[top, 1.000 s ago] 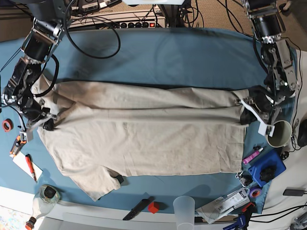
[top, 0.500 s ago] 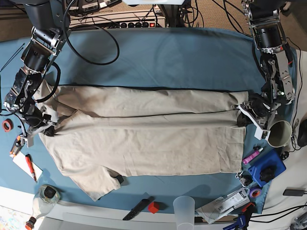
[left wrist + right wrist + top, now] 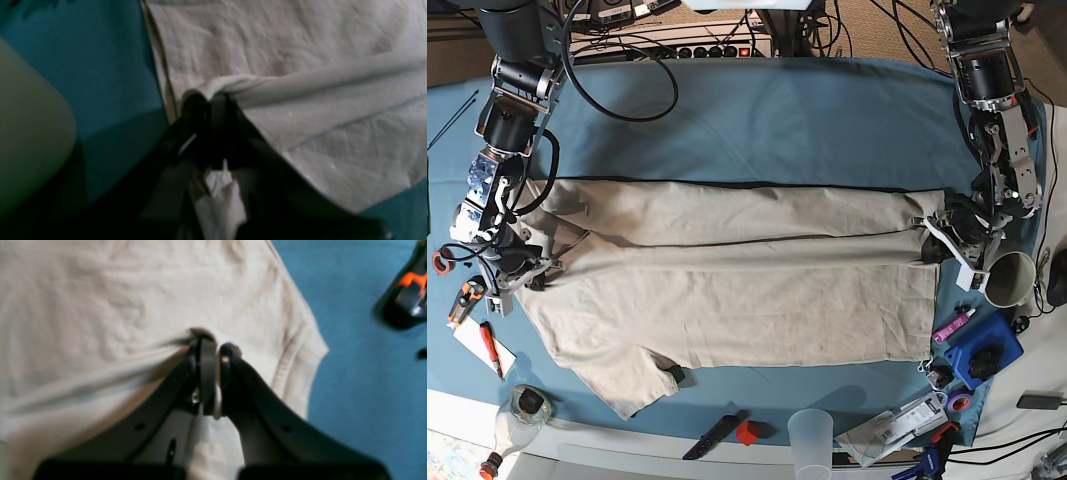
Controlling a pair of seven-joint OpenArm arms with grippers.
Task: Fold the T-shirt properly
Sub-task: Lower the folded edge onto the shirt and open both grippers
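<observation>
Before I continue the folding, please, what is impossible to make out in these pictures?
- T-shirt cloth between the left jaws: left wrist view, dark and blurred there.
- T-shirt layers beneath the upper fold: base view, covered by cloth.
- Full shape of the green rounded thing: left wrist view, cut off by the left edge.
- Writing on the white card: base view, too small.

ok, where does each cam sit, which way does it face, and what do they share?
Base: high, looks down on the T-shirt; both arms show, cup along the near edge.
Left wrist: on the left arm, looks along its fingers at the shirt's edge; left gripper shut on fabric.
Right wrist: on the right arm, looks along its fingers; right gripper shut on fabric.
Shared: base and each wrist view show that arm's grip on the shirt.
</observation>
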